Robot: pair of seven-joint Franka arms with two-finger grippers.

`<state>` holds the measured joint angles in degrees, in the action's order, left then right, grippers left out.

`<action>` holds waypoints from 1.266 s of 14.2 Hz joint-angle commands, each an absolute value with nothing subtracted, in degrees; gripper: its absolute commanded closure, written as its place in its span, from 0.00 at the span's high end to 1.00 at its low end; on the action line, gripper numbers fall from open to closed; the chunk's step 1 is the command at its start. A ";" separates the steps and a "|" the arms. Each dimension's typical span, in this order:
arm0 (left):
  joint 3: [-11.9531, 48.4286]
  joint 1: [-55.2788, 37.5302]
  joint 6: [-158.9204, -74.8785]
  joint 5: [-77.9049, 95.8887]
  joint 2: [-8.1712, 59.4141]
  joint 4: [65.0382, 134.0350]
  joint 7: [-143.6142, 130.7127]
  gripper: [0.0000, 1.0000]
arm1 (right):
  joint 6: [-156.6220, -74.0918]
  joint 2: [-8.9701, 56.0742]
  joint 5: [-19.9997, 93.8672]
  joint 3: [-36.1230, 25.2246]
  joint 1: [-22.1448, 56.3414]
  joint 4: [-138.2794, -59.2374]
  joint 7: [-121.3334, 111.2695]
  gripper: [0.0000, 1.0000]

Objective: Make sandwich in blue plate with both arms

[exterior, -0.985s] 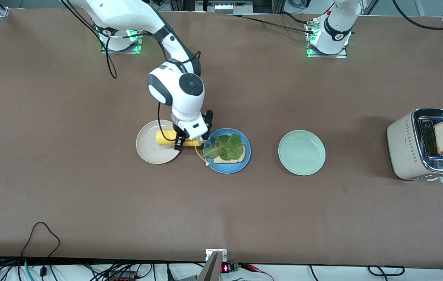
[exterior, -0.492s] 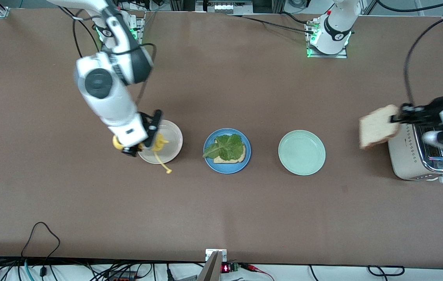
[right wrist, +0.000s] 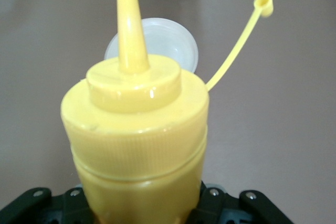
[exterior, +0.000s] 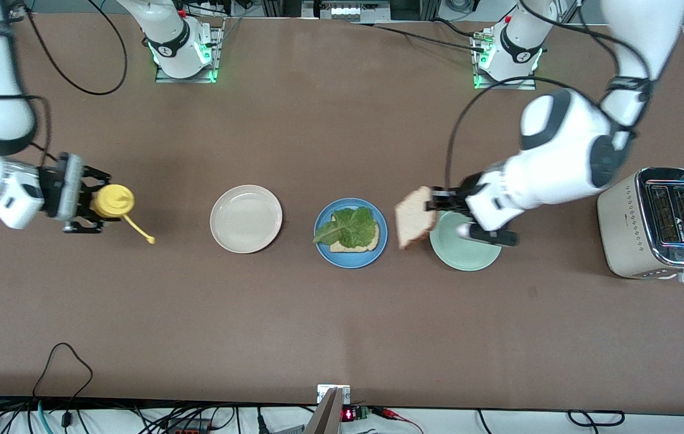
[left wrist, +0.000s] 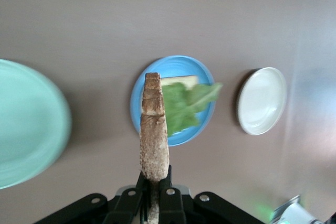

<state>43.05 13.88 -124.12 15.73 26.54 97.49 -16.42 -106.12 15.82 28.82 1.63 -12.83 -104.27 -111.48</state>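
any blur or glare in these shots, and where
Front view: sharp, glare on the toaster top. Left wrist view: soft throughout, mint plate edge smeared, bread slice clearest. Right wrist view: yellow bottle fairly sharp with a small highlight, the table blurred.

Lettuce (exterior: 351, 226) on blue plate (exterior: 378, 253)

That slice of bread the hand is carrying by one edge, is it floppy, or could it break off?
The bread slice stands out straight from the left hand, pinched at one edge, so it is probably stiff, likely toasted. Toast that stiff may crumble under a hard squeeze. Held this way without sagging, it seems light. The lettuce leaf on the blue plate looks far floppier.
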 commanded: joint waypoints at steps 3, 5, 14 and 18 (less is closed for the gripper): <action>43.33 6.25 -134.89 17.23 34.62 96.42 -20.57 0.01 | -96.96 23.36 41.63 3.52 -25.12 -104.15 -129.34 0.00; 43.33 5.98 -137.01 17.57 36.90 96.07 -20.30 0.01 | -95.63 27.40 44.63 3.52 -27.94 -104.06 -134.62 0.00; 43.42 2.64 -143.00 19.60 43.76 93.96 -19.78 0.02 | -94.57 40.69 48.34 9.67 -37.00 -101.60 -144.58 0.00; 43.33 2.81 -142.91 19.69 45.17 94.04 -19.60 0.06 | -94.83 41.66 48.43 9.67 -37.09 -101.43 -143.44 0.49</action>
